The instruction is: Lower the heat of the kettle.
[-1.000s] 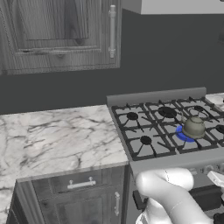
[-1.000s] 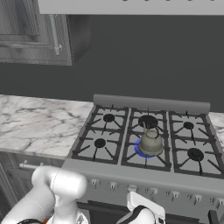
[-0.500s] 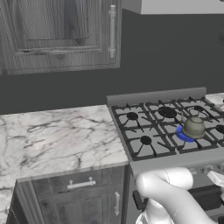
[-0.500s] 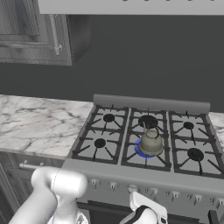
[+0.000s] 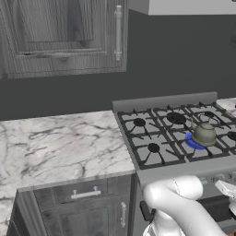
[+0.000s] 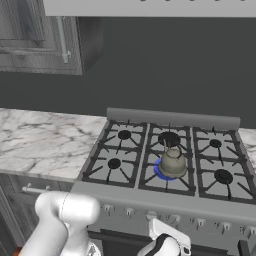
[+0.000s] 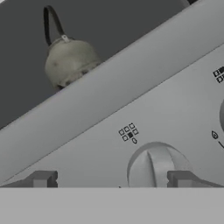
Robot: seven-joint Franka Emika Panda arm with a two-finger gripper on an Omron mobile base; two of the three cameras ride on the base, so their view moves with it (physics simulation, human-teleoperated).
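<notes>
The grey-olive kettle (image 5: 204, 133) (image 6: 172, 162) stands on the stove's front middle burner, over a blue flame (image 6: 159, 170). In the hand view the kettle (image 7: 70, 61) shows above the top edge of the control panel (image 7: 144, 105). My gripper (image 7: 111, 180) is open, close in front of that panel. A round grey knob (image 7: 157, 166) lies between the fingers, nearer the right fingertip (image 7: 181, 179), under a small burner diagram (image 7: 128, 132). I cannot tell whether the fingers touch the knob. In the right base view the hand (image 6: 167, 242) hangs low before the stove front.
The stove (image 6: 125, 150) has several burners with black grates. A marble counter (image 5: 60, 143) stretches to its left, with drawers (image 5: 85, 194) below and wall cabinets (image 5: 60, 37) above. A second knob (image 7: 221, 114) sits at the hand view's right edge.
The arm's elbow has risen very slightly. The kettle and the flame are unchanged.
</notes>
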